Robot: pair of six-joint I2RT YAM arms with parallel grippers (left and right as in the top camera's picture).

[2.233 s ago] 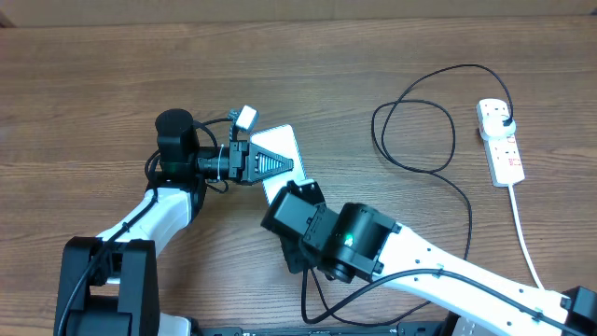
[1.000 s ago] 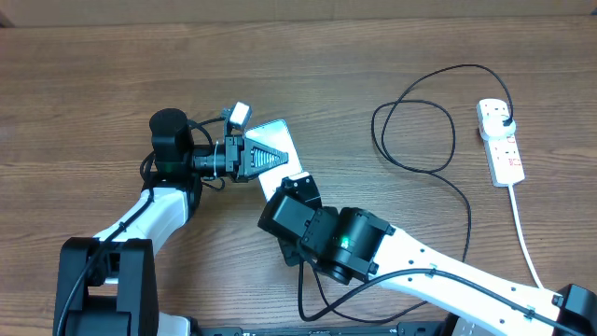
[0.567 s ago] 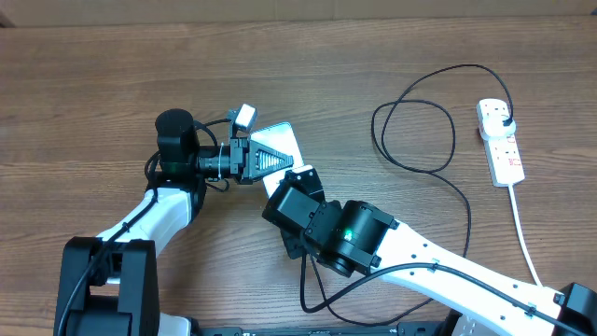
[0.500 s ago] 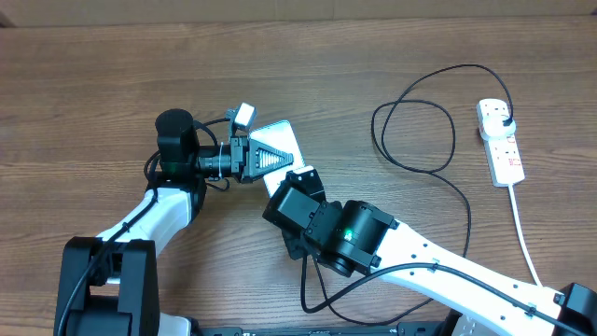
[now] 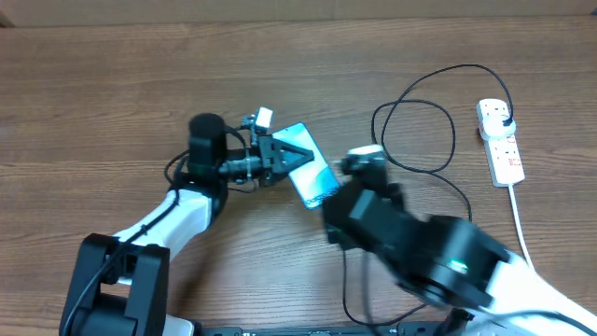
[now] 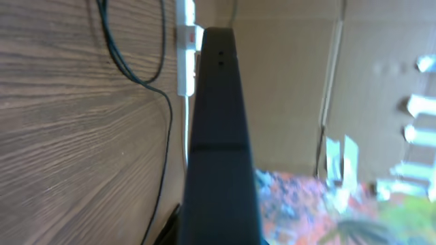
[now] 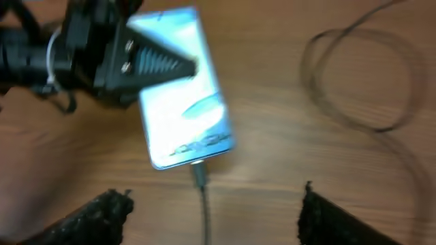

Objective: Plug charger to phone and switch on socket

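Note:
The phone, light-blue screen up, sits off the table's centre with my left gripper shut on its side edge. In the left wrist view the phone's dark edge fills the middle and hides the jaws. The charger's connector tip sits in the phone's lower end, and its black cable loops off to the right. My right gripper hangs open just behind the connector, touching nothing. The socket lies at the far right with the white plug in it.
A white cord runs from the socket toward the table's front right edge. My right arm is blurred, raised over the table in front of the phone. Bare wood lies along the back and left.
My right gripper has opened, let go of the connector and drawn back to the right. My left gripper has carried the phone a little to the right.

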